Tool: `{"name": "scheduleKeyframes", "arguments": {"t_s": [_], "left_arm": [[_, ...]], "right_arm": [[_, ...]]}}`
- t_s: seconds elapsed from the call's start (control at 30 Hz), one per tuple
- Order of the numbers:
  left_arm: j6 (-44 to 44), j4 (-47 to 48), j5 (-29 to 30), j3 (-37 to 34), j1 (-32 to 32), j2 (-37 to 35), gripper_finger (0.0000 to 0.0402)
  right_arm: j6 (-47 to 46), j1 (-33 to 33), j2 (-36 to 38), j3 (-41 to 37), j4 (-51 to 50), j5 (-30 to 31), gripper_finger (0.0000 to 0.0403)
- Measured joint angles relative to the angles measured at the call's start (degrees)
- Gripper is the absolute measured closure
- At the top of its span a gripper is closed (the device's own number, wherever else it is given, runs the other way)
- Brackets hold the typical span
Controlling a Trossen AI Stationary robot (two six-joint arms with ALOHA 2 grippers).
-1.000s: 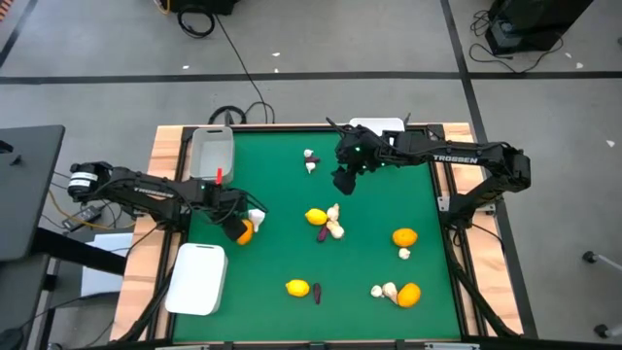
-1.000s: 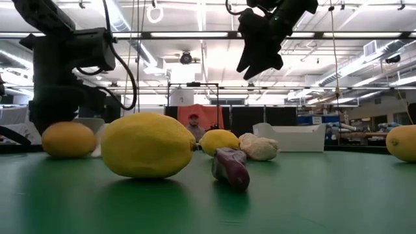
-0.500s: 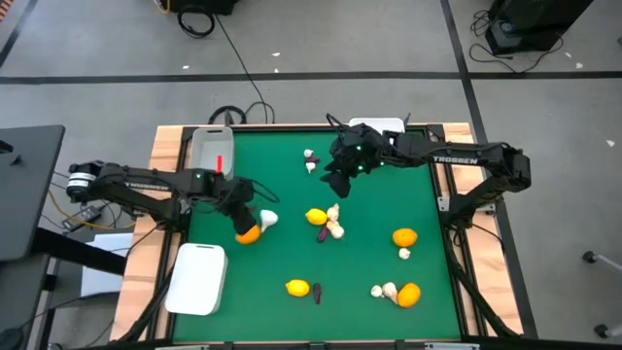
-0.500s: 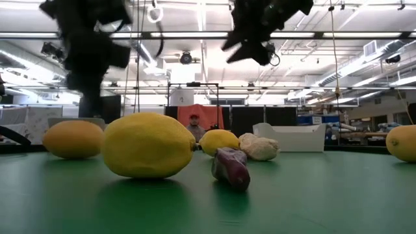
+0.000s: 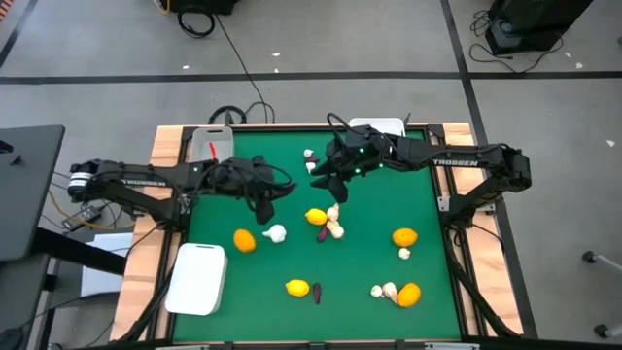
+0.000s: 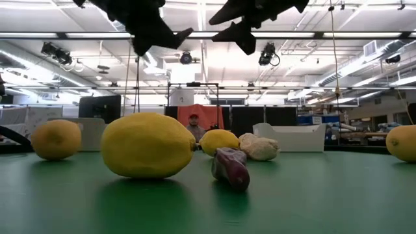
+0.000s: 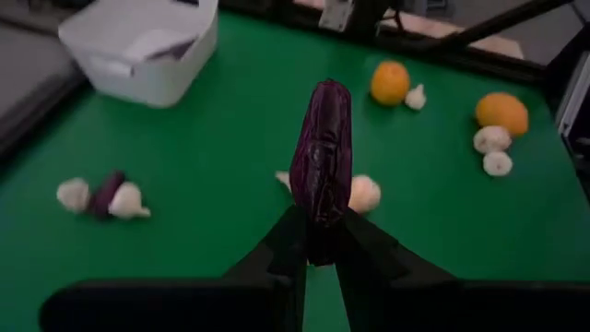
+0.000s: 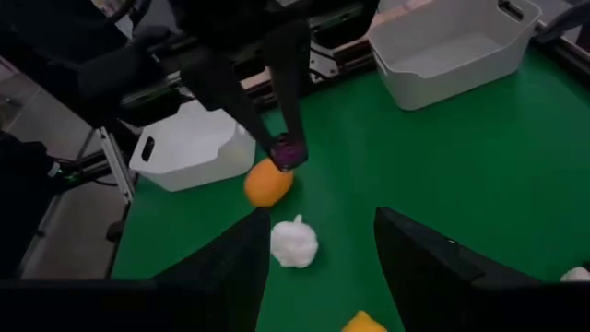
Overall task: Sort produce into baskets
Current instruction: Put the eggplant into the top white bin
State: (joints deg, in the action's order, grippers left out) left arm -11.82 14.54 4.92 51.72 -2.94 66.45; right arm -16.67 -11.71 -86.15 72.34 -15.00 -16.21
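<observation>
My left gripper (image 7: 318,231) hangs above the table's left-middle (image 5: 264,201), shut on a dark purple eggplant piece (image 7: 323,157), which also shows in the right wrist view (image 8: 288,152). My right gripper (image 8: 318,267) hovers open and holds nothing, near the far middle (image 5: 326,177). Below the left gripper an orange (image 5: 244,240) and a garlic bulb (image 5: 275,232) lie on the green mat. A greyish basket (image 5: 212,146) stands at the far left, a white basket (image 5: 197,279) at the near left, and another white basket (image 7: 138,41) at the far edge. My left gripper pinches the eggplant piece by its rear end (image 7: 320,242) between its two fingers (image 7: 281,249). The fingers slant down toward the table's right and lie along the piece. Most of the piece sticks out ahead of the fingertips, lifted clear of the mat.
Loose produce is spread over the mat: a lemon (image 5: 316,216) with garlic (image 5: 334,224) in the middle, an orange (image 5: 404,236) at the right, and a lemon (image 5: 297,287), a purple piece (image 5: 317,291), garlic (image 5: 384,290) and an orange (image 5: 409,295) near the front.
My left gripper has risen from beside the orange and swung toward the table's middle, tipping from pointing down to a shallow slant, with the eggplant piece lifted clear. The garlic bulb by the orange has shifted a little toward the near edge. My right gripper has tipped up toward level.
</observation>
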Motion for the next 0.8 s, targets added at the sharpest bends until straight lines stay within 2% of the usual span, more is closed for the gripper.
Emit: {"name": "scheduleKeyframes", "arguments": {"t_s": [0.3, 0.47, 0.63, 0.8], "left_arm": [[1.1, -17.3, 1.9, 0.0, -0.1, 8.3, 0.0348], [0.0, -20.2, 2.0, 0.9, -0.1, 10.7, 0.0348], [0.9, -20.0, 2.8, 1.5, -0.1, 11.0, 0.0348], [0.7, -19.6, 3.4, 1.5, -0.1, 11.0, 0.0348]], "right_arm": [[1.2, 0.0, 0.0, 0.0, 2.6, 1.5, 0.0197], [-0.1, 0.0, 0.0, 0.0, 0.2, 1.8, 0.0204], [-0.7, 0.0, 0.0, 0.0, -1.2, 2.9, 0.0241], [-0.7, 0.0, 0.0, 0.0, -1.0, 1.4, 0.0313]]}}
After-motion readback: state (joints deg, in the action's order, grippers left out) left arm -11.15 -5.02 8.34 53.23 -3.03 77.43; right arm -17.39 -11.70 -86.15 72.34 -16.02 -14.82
